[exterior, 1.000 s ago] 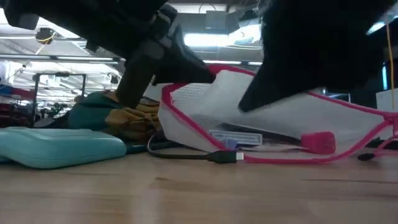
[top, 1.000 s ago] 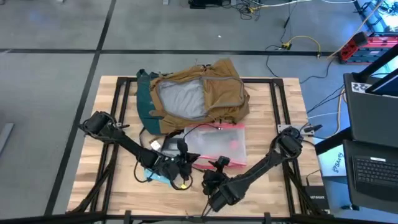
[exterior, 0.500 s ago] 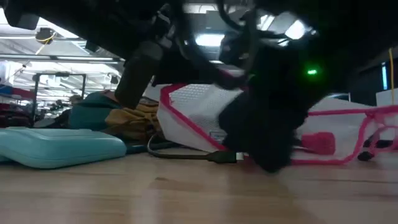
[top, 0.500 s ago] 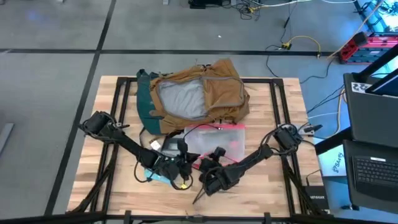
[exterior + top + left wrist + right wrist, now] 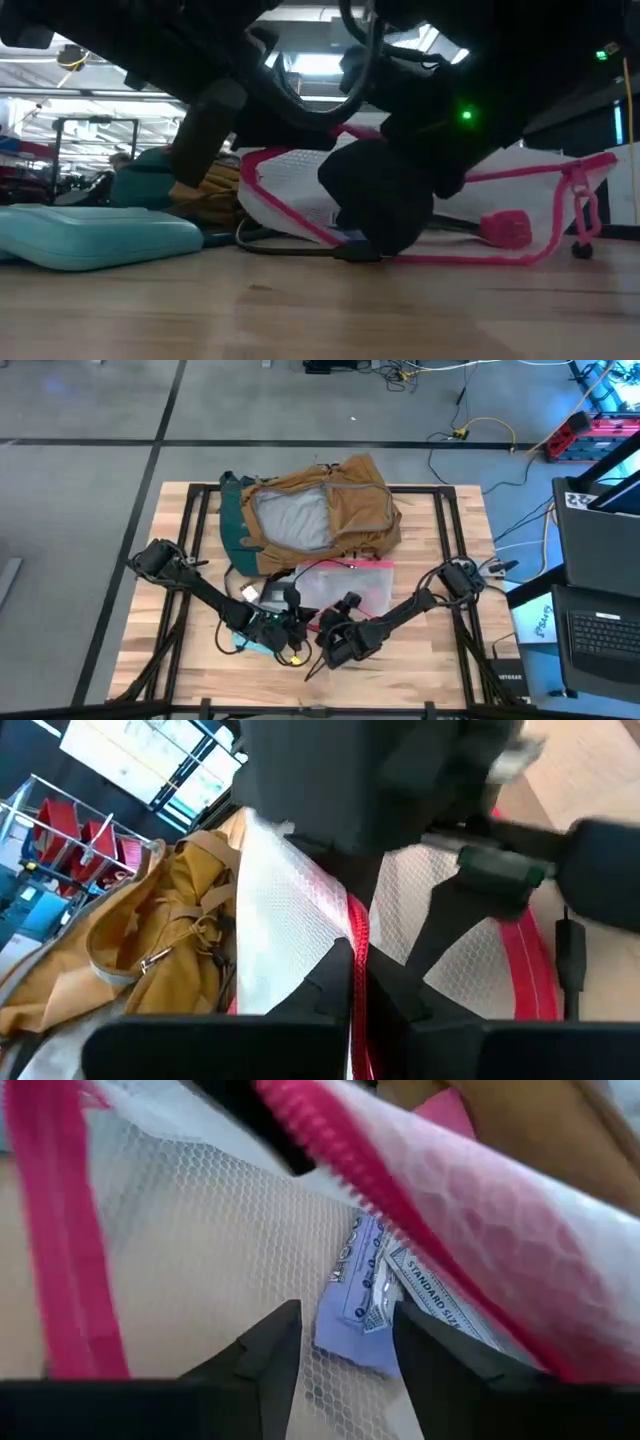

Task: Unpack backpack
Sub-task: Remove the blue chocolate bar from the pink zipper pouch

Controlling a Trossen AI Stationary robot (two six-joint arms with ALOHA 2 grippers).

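Note:
The tan-brown backpack (image 5: 318, 510) lies open at the table's far middle, its grey lining up. Just nearer lies a clear pink-edged pouch (image 5: 352, 588). My left gripper (image 5: 286, 622) is shut on the pouch's raised left end (image 5: 252, 170). My right gripper (image 5: 340, 1342) stands open inside the pouch's mouth, above the mesh wall and close to printed cards (image 5: 372, 1295) lying inside. In the high view my right gripper (image 5: 328, 630) sits at the pouch's near edge, at about its middle. My left gripper pinches the pouch's pink-bound edge (image 5: 357, 952) between its two fingers at the left end of the mouth. That edge is held up off the table, while the pouch's lower side (image 5: 470, 255) rests on the wood. My right gripper's fingers (image 5: 268, 1348) are inside the pouch; whether they touch it, I cannot tell.
A teal case (image 5: 95, 238) lies flat near the table's near left, beside a black cable with a plug (image 5: 355, 252). A small yellow item (image 5: 293, 657) sits by the left gripper. Bare wood lies along the near edge and at the right.
My right gripper has gone from the near edge toward the far left and down, into the pouch's open mouth. The pouch's right end has lifted, and its pink pull now hangs there. My left gripper has kept its hold.

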